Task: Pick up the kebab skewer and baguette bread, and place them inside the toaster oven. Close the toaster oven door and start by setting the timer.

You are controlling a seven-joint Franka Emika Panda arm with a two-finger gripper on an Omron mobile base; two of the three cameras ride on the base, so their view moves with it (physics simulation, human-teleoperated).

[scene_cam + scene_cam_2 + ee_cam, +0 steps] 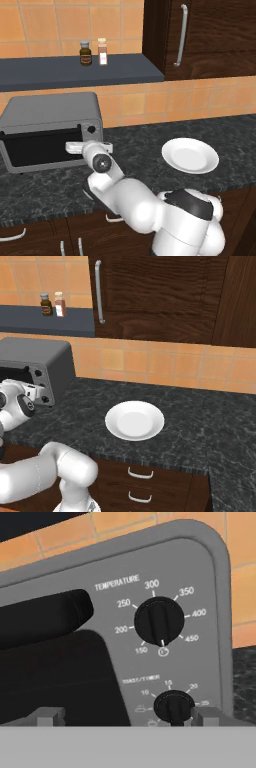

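**A:** Where is the hand [122,716] now?

**B:** Right in front of the oven [50,112], up close to its knob side. The two fingers are spread wide, and nothing is between them.

**A:** And the timer knob [173,707]?

**B:** Straight ahead of the hand, just a bit toward the finger [207,716] on the knob side. That finger sits just beside it. The temperature knob [159,621] is farther up from the fingers (that one is not the one we want).

**A:** Is the door [42,147] shut?

**B:** It looks shut to me. The dark glass is beside the knobs, off to the other finger's side.

**A:** Where are the skewer and the bread?

**B:** I can't see them. The plate [190,155] on the bench [200,130] is bare, so I guess they are inside.

**A:** So what matters next?

**B:** I think the hand must slide a little sideways until the timer knob sits between both fingers, then go forward, pinch and turn.
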